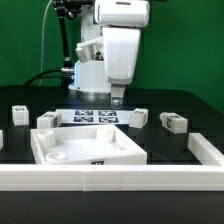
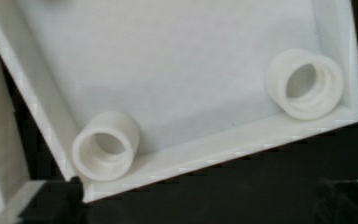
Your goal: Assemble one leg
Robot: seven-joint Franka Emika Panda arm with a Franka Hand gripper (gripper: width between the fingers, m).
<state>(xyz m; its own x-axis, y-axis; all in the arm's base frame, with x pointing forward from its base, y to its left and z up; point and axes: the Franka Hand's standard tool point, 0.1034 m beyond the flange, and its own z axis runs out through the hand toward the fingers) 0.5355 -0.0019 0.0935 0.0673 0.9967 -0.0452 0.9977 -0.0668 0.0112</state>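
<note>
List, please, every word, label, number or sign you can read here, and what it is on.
No readable words, brands or numbers in either view.
Marker board: black-and-white square tags, patterns only, no text.
Legs: similar tags, too small to make out.
White panel: blank.

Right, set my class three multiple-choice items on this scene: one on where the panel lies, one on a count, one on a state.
1. The panel lies: A nearer the camera than the marker board; B behind it; C on it.
2. Count of sockets in the wrist view: A one; B two; C four.
3. The panel is: A on edge; B tilted; C flat, sockets up.
Key: A, the exterior view shows it in front of the board; B, two round sockets show; C, its rim and sockets face up.
</note>
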